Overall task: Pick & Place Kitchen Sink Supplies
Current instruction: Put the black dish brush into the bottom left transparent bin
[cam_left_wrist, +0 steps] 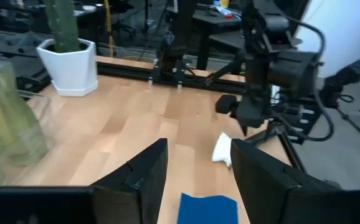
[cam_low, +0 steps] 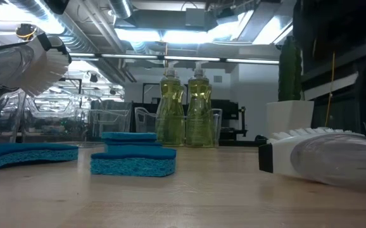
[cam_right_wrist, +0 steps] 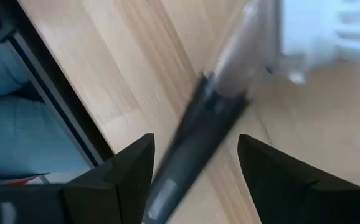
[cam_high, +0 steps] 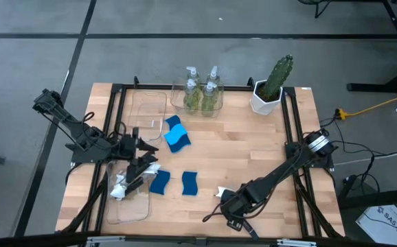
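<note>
Directly under the right end effector (cam_right_wrist: pixel 195 158) lay a dish brush (cam_right_wrist: pixel 230 106), black handle between the spread fingers, white head beyond them. I judged the fingers open and not yet gripping. From above, this brush (cam_high: pixel 220 194) sat on the desk (cam_high: pixel 253 137) near its front edge.

Left end effector (cam_high: pixel 141 167) hovered over the front clear bin (cam_high: pixel 126 206), fingers apart and nothing between them in its wrist view. A second brush (cam_high: pixel 119 186) lay in that bin. Five blue sponges lay on the desk, three (cam_high: pixel 176 134) stacked mid-desk and two (cam_high: pixel 174 182) near the front. Four soap bottles (cam_high: pixel 202 89) stood in a rear bin beside the cactus (cam_high: pixel 273 84).

Risks I noted:
- Handle lay diagonally across the right fingers; closing could roll or pivot it out.
- A grip far from the head could let the brush tip in transit.
- Both arms converging on the front bin could collide.
</note>
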`<state>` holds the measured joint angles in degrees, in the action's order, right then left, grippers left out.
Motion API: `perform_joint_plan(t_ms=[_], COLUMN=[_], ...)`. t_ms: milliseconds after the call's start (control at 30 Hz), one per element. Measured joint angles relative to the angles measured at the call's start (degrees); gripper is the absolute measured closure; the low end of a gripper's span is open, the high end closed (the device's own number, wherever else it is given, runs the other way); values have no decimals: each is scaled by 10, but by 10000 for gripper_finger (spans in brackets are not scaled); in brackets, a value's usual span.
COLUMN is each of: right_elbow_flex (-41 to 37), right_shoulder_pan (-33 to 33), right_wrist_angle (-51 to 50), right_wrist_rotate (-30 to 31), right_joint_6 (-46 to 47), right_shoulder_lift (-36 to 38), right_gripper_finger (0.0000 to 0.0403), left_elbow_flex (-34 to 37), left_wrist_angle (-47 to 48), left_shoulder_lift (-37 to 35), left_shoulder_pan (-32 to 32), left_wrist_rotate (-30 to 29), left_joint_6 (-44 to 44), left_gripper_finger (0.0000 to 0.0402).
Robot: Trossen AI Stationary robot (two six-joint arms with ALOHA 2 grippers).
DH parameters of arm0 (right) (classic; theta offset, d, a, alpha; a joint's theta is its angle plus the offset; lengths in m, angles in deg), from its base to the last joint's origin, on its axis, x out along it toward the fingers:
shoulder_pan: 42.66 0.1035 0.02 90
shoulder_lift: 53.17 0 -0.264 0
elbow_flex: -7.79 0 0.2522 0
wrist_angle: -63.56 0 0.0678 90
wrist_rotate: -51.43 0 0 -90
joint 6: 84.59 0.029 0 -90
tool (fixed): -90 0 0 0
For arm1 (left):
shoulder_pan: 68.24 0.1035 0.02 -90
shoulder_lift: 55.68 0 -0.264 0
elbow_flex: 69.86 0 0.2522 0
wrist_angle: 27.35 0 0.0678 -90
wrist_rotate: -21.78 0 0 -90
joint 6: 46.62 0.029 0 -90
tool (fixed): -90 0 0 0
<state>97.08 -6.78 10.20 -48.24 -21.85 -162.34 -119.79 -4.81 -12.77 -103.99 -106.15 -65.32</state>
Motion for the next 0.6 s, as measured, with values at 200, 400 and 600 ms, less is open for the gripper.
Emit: perform_joint_plan(t_ms=[200,400,600], right_elbow_flex=[0,0,0], right_shoulder_pan=[-2,-12,-29], right_wrist_angle=[18,-18,-106], right_wrist_rotate=[25,101,126], right_joint_6=[-18,19,77], right_shoulder_lift=[-17,-19,-19], right_gripper_finger=[173,173,220], left_elbow_flex=[0,0,0], left_wrist_angle=[0,0,0], left_shoulder_lift=[0,0,0], left_shoulder_pan=[0,0,0], left_wrist_rotate=[16,16,16], left_joint_6=[0,0,0], left_gripper_finger=[231,231,231])
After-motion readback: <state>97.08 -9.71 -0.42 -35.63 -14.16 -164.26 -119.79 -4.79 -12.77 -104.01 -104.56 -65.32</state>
